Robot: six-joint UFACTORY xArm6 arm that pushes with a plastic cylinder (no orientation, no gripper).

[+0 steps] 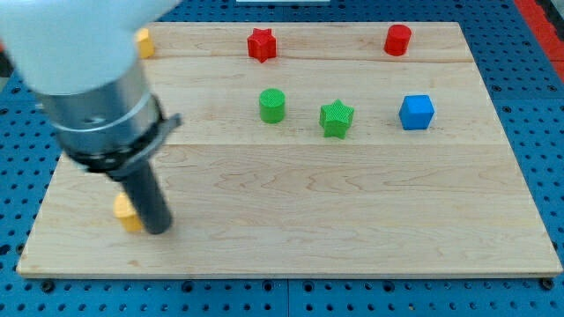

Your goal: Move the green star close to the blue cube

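Observation:
The green star (337, 118) lies on the wooden board (352, 211) right of centre in the upper half. The blue cube (416, 112) sits to the star's right, a gap of about one block width between them. My tip (158, 231) rests on the board at the view's lower left, far from both, touching or nearly touching a yellow block (127, 213) on its left.
A green cylinder (272, 106) stands left of the star. A red star (261, 44) and a red cylinder (397, 40) lie near the top edge. Another yellow block (144, 42) peeks out at the top left behind the arm.

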